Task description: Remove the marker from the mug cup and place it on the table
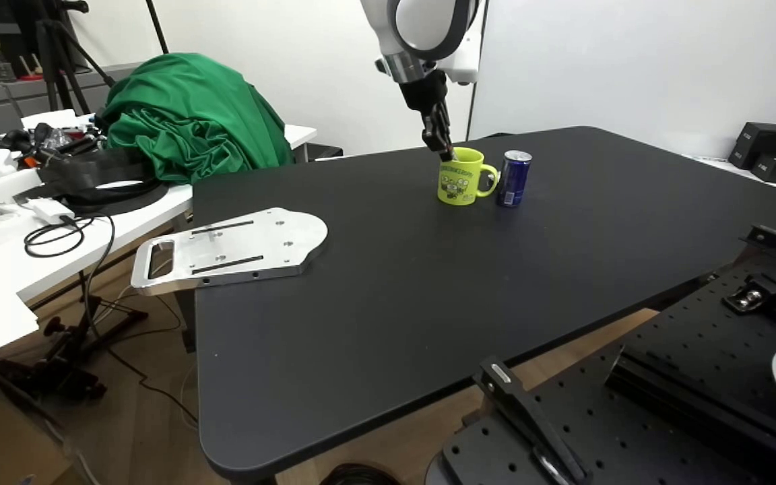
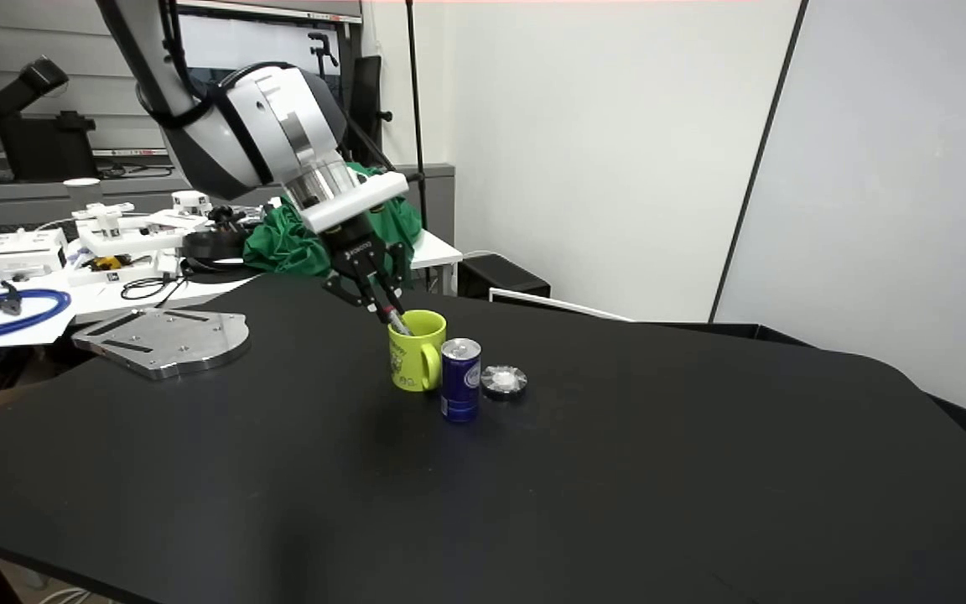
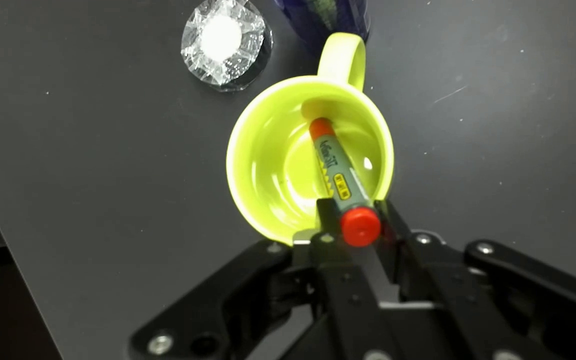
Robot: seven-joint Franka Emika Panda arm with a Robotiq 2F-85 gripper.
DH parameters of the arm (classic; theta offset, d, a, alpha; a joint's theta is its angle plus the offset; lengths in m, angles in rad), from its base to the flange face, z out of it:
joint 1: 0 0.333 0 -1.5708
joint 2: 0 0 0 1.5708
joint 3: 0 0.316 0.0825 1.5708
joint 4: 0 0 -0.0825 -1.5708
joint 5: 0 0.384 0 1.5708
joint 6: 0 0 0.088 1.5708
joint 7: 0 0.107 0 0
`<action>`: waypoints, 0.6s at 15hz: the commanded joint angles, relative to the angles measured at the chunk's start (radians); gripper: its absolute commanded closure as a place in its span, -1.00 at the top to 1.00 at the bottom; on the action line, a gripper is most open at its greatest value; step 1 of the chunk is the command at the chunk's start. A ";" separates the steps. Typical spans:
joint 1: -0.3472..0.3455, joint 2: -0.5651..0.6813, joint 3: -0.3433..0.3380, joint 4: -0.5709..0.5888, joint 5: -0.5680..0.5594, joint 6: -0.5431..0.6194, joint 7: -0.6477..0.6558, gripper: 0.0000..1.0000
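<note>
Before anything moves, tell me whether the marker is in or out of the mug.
In: the wrist view shows the marker slanting down into the mug, its upper part in the gripper.

"Artline" on the marker (image 3: 339,170), its number and yellow label (image 3: 342,186) unclear, "ROBOTIQ" on the hand (image 2: 393,311), print on mug (image 1: 455,186) and can (image 1: 514,178) too small to read

In the wrist view the top edge crops the dark blue can (image 3: 325,19); the gripper (image 3: 356,206), cut off by the bottom edge, hides part of the mug cup (image 3: 270,155). In both exterior views the mug cup's print is too small to read and its wall hides the lower end of the marker (image 2: 400,323); the top edge cuts off the robot arm (image 2: 240,126), the right edge the table (image 2: 617,486).
</note>
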 commanded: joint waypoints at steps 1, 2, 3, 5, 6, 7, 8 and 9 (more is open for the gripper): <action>0.008 0.009 -0.004 0.010 -0.009 0.010 0.033 -0.89; 0.008 0.007 -0.005 0.009 -0.009 0.008 0.034 -0.89; 0.008 0.004 -0.004 0.010 -0.006 0.005 0.034 -0.89; 0.006 -0.005 -0.002 0.017 0.003 -0.008 0.029 -0.89; 0.004 -0.011 0.001 0.025 0.013 -0.019 0.024 -0.89; 0.002 -0.018 0.004 0.033 0.025 -0.032 0.017 -0.89; 0.000 -0.026 0.005 0.044 0.038 -0.048 0.011 -0.89; -0.001 -0.034 0.007 0.056 0.055 -0.066 0.005 -0.89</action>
